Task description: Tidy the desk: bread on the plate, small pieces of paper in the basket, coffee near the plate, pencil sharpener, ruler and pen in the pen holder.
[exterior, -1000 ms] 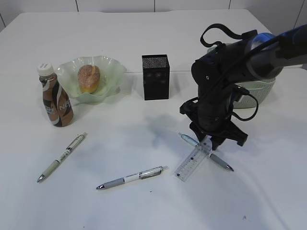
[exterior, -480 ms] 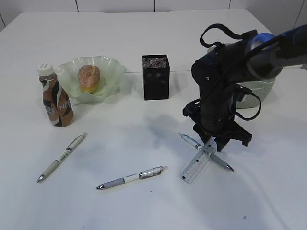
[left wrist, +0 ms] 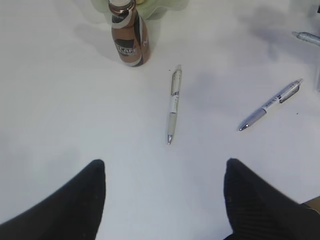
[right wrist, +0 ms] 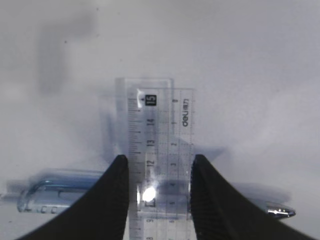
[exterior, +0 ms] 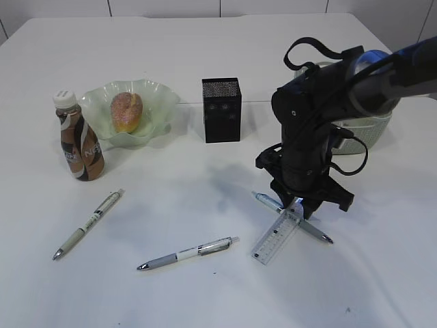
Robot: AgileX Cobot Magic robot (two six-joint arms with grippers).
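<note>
White table [exterior: 205, 287]: clear ruler [right wrist: 160, 145] with printed scale between black fingers [right wrist: 112, 200].

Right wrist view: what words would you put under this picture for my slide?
The right hand closes its two black fingers on a clear ruler lying across a pen on the white table.

white table [exterior: 205, 41], pale tiled wall [exterior: 164, 7]

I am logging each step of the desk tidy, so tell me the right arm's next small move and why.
Probably open a little and re-grip. In the right wrist view the right gripper has a finger on each long edge of the clear ruler, which lies across a pen. Re-gripping it first should help clear that pen before carrying it to the black pen holder.
</note>
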